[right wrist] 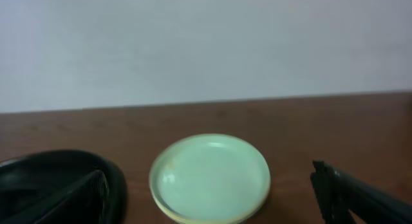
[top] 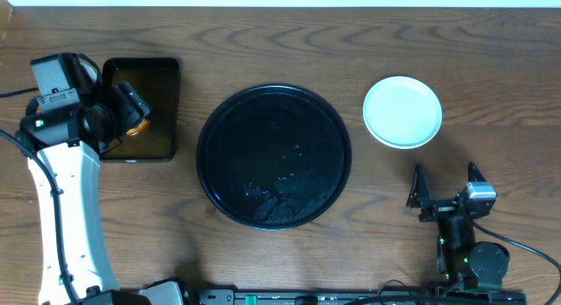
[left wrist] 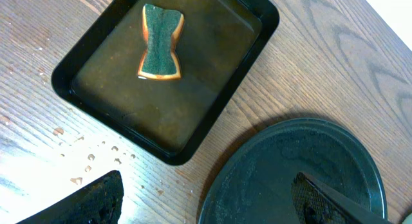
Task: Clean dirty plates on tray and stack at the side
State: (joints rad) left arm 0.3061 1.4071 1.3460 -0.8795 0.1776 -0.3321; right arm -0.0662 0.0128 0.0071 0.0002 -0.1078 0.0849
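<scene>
The round black tray (top: 273,156) lies mid-table, glossy and wet, with no plate on it. It also shows in the left wrist view (left wrist: 283,172) and the right wrist view (right wrist: 38,176). The plates (top: 402,111) sit stacked on the table to the tray's right. The top one is pale mint, and a yellowish rim shows beneath it in the right wrist view (right wrist: 210,177). My left gripper (top: 131,103) (left wrist: 212,208) is open and empty above the rectangular tray. My right gripper (top: 445,184) (right wrist: 212,208) is open and empty, just in front of the plate stack.
A smaller rectangular black tray (top: 162,77) (left wrist: 96,95) with a brownish inside stands at the left. It holds a green-and-orange sponge (left wrist: 160,42). Water drops (left wrist: 90,156) lie on the wood beside it. A pale wall borders the table's far edge.
</scene>
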